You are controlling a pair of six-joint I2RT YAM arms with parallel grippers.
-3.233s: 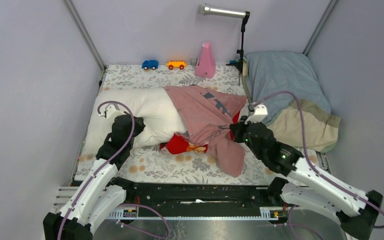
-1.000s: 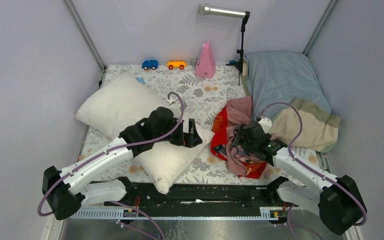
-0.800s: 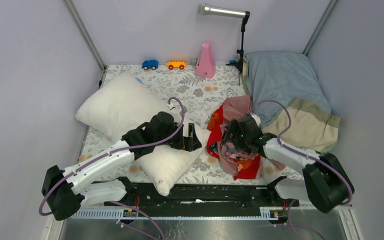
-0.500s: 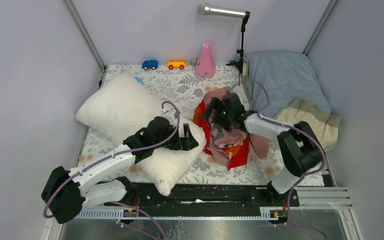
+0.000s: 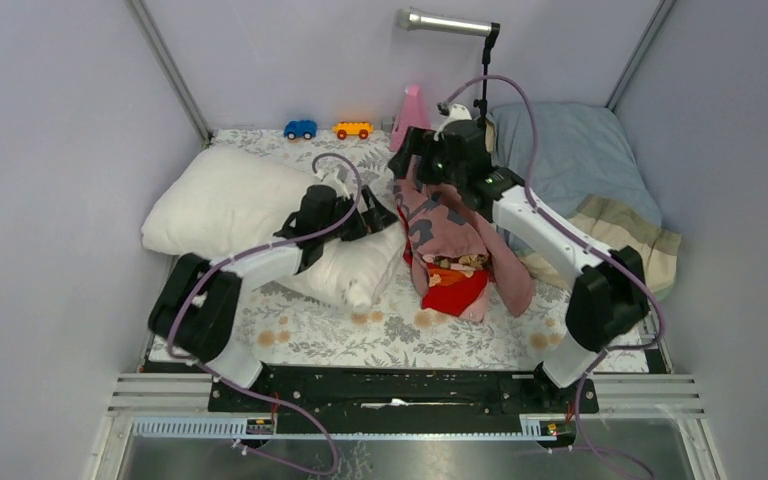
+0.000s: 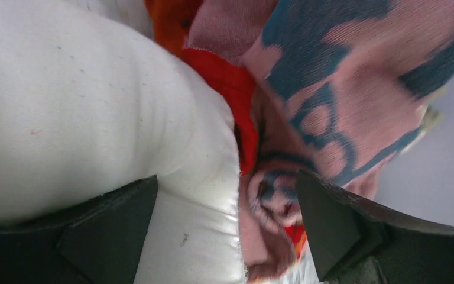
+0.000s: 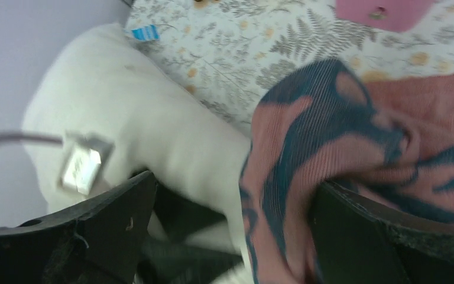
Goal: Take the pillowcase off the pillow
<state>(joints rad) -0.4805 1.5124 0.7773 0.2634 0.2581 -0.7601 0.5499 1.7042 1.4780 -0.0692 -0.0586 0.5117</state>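
The plump white pillow (image 5: pixel 230 200) lies bare on the left of the floral sheet. My left gripper (image 5: pixel 370 213) stands open at its right corner. In the left wrist view that gripper (image 6: pixel 226 177) has the pillow's corner (image 6: pixel 94 118) between its wide jaws, with the pillowcase (image 6: pixel 331 89) by the right finger. The pillowcase (image 5: pixel 455 240), faded pink with a dark print and a red part low down, is in the middle, just let go by my raised right gripper (image 5: pixel 412 160). In the right wrist view the gripper (image 7: pixel 234 180) is open and the pillowcase (image 7: pixel 354 136) drapes over its right finger.
A grey-blue pillow with a beige end (image 5: pixel 580 180) lies at the back right. A pink cone-shaped object (image 5: pixel 412 105), a blue toy car (image 5: pixel 300 129) and an orange one (image 5: pixel 352 129) line the back wall. A lamp stand (image 5: pixel 482 80) rises behind the right gripper.
My right arm has swung from the near right to the back middle, lifting the pillowcase with it. The pillow has slid back and left, and my left arm has reached farther out.
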